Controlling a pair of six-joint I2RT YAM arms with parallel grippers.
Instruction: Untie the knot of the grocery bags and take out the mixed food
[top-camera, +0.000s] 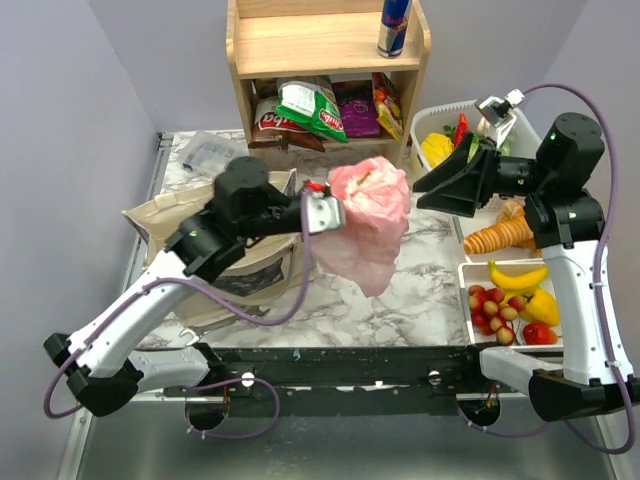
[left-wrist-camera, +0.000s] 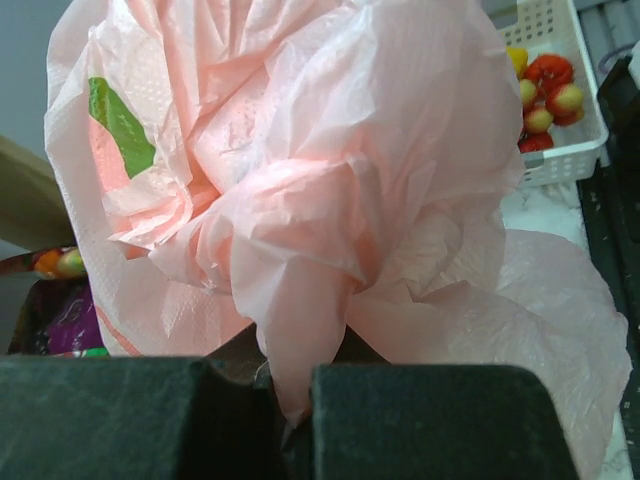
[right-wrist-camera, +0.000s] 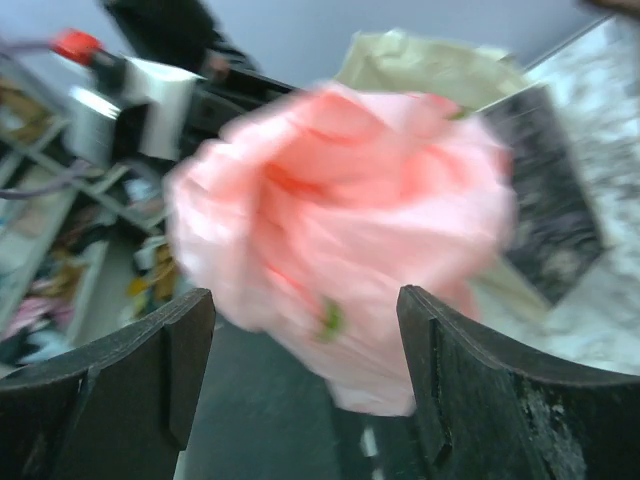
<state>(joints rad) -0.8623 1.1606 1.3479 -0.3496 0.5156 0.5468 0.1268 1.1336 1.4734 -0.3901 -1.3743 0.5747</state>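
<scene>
Left fingers (left-wrist-camera: 430, 420) are clenching a fold of the pink bag (top-camera: 370, 215), holding it bunched up over the table (top-camera: 425, 285), just beside the canvas tote (top-camera: 262, 272). Right fingers (right-wrist-camera: 480, 400) are standing released, spread wide, facing the bag's other side.

The left arm (top-camera: 150, 300) stretches forward and inward, elbow raised, with the left gripper (left-wrist-camera: 285, 400) pinched tight on a fold of the pink bag (left-wrist-camera: 330, 200), holding it up. The right arm (top-camera: 580, 270) stands upright and bends inward. The right gripper (right-wrist-camera: 305, 298) has its jaws spread wide, facing the bag without touching it.
</scene>
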